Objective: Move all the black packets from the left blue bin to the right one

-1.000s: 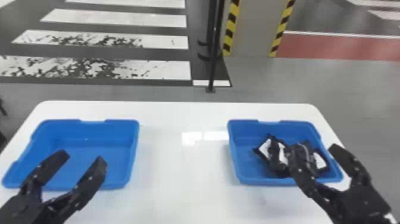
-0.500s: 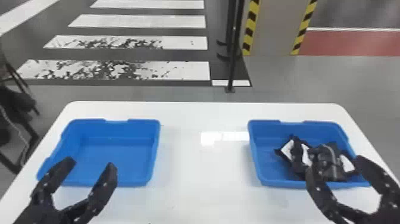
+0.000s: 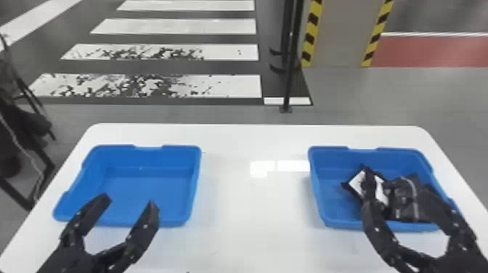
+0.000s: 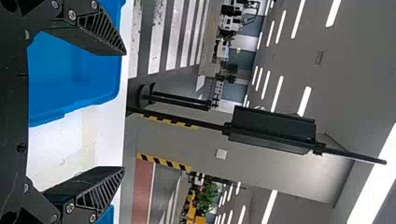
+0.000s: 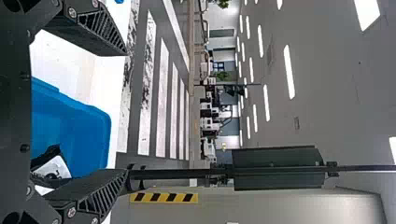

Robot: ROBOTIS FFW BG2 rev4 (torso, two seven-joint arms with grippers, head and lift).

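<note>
- Head view: the right gripper (image 3: 398, 194) has its two fingers spread wide, with nothing pinched between them.
- Right wrist view agrees: a broad gap divides those fingers, and the black packets (image 5: 53, 168) lie lower down, beneath them rather than in their hold. Whether a fingertip brushes a packet, I cannot tell.
- Just past and under the right fingers is the small heap: a dark packet with a pale strip (image 3: 406, 203), and beside it, toward the left gripper, one with a white patch (image 3: 357, 181). They overlap, so I cannot tell one long axis for the pile.
- Around the heap, below these fingers, is the right bin (image 3: 315, 181), its near rim passing under them.
- Left gripper (image 3: 129, 201): also wide open, holding nothing, over the near part of the left bin (image 3: 145, 185), whose bare blue floor lies below and beyond its fingers.
- Farther out, between the two pairs of fingers, runs the white table (image 3: 254, 218).
- What the next move turns on: the packets are below the right fingers, well apart from the left ones. The job looks finished to me, so the right fingers should probably rise straight off, staying wide so as not to snag a packet or the rim.
</note>
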